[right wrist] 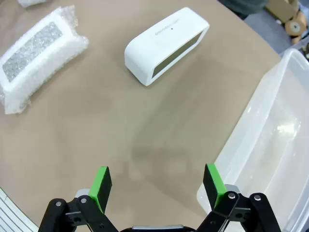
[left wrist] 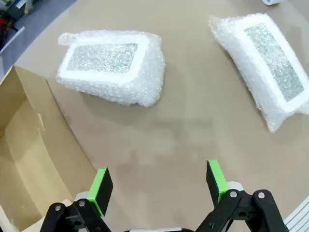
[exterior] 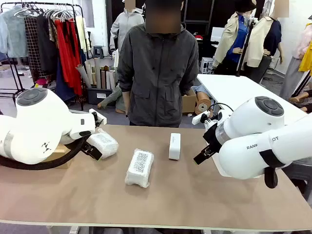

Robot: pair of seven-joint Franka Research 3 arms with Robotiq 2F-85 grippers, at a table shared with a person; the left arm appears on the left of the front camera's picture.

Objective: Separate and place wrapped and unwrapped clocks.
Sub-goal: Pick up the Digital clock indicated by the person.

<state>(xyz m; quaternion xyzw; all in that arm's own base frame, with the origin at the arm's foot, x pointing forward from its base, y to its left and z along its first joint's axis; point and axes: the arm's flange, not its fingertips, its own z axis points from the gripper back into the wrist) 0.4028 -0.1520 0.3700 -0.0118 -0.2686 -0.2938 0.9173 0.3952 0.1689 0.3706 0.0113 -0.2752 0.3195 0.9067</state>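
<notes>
Two wrapped clocks lie on the brown table: one bubble-wrap bundle point(exterior: 139, 167) in the middle and another point(exterior: 103, 142) at the left, partly behind my left arm. In the left wrist view the left bundle point(left wrist: 108, 65) and the middle bundle point(left wrist: 270, 63) lie beyond my left gripper point(left wrist: 159, 181), which hangs open over bare table. The unwrapped clock point(exterior: 174, 146), a smooth white block, stands right of the middle. In the right wrist view this unwrapped clock point(right wrist: 166, 46) lies ahead of my right gripper point(right wrist: 157, 182), which is open and holds nothing. A wrapped clock point(right wrist: 38, 55) shows at that view's upper left.
An open brown cardboard box point(left wrist: 24, 145) sits at the table's left edge beside my left gripper. A clear plastic tub point(right wrist: 270, 140) stands just right of my right gripper. A person point(exterior: 158, 73) stands at the far side, hands off the table.
</notes>
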